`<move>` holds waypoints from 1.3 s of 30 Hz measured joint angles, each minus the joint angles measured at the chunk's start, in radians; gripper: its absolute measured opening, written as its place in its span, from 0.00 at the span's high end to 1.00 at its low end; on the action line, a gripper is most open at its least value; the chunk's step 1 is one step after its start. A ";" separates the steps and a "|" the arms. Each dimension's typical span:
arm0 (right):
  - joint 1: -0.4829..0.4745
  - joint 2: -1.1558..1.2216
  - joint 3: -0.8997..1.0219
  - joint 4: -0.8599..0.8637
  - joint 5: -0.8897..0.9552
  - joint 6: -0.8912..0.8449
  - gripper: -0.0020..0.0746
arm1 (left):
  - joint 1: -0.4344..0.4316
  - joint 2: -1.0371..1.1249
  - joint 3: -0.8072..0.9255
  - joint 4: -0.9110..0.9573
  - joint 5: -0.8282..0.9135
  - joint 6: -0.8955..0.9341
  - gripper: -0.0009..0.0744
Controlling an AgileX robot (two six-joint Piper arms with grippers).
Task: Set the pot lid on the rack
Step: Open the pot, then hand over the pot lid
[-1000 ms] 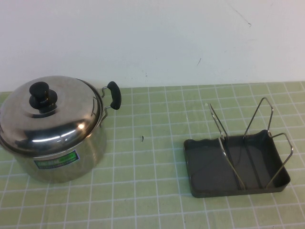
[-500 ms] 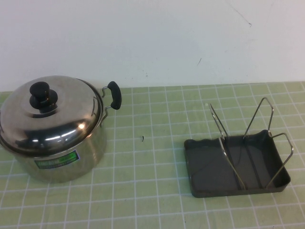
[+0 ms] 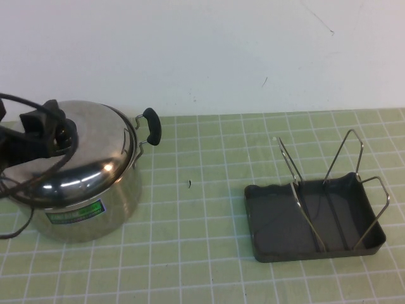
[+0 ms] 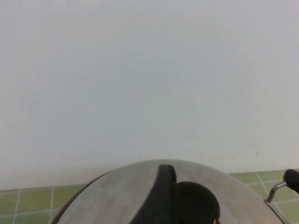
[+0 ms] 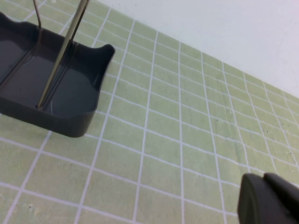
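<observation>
The green tiled table (image 3: 209, 190) carries, at its far left, a deep stainless-steel pot with black side handles and a green label (image 3: 82, 212). The round, domed, shiny steel pot lid (image 3: 95, 152) sits closed on top of it. Well apart, at the near right, stands the rack, a small dark grey rectangular tray with three upright wire loops (image 3: 313, 218), with nothing in it.

The left gripper (image 3: 47, 130) hangs over the lid, right at the black knob (image 4: 194, 205) in its centre. One dark finger shows beside the knob in the left wrist view, but I cannot tell whether the fingers are spread or closed on it. The right gripper (image 5: 268, 200) shows only in its own wrist view, as a dark tip low over bare tiles near a corner of the rack; it is shut on nothing.

The step in hand looks like the reach for the knob. The next move probably calls for a firm pinch on the knob, a straight lift clear of the pot, then a carry right to a slot between the loops.
</observation>
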 joint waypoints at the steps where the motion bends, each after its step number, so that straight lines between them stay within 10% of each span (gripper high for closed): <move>1: 0.000 0.000 0.000 0.000 0.000 0.000 0.98 | 0.000 0.031 -0.013 -0.003 -0.021 0.004 0.14; 13: 0.000 0.000 0.000 0.000 0.000 0.000 0.98 | 0.000 0.380 -0.110 -0.067 -0.166 0.074 0.20; 20: 0.000 0.000 0.000 0.000 0.000 0.000 0.98 | 0.000 0.418 -0.119 -0.086 -0.211 0.084 0.57; 30: 0.000 0.000 0.000 0.001 0.000 0.003 0.98 | 0.000 0.318 -0.115 -0.059 -0.319 0.125 0.57; 39: 0.000 0.000 0.000 -0.033 0.001 0.022 0.98 | 0.000 -0.018 -0.115 0.352 -0.390 -0.362 0.57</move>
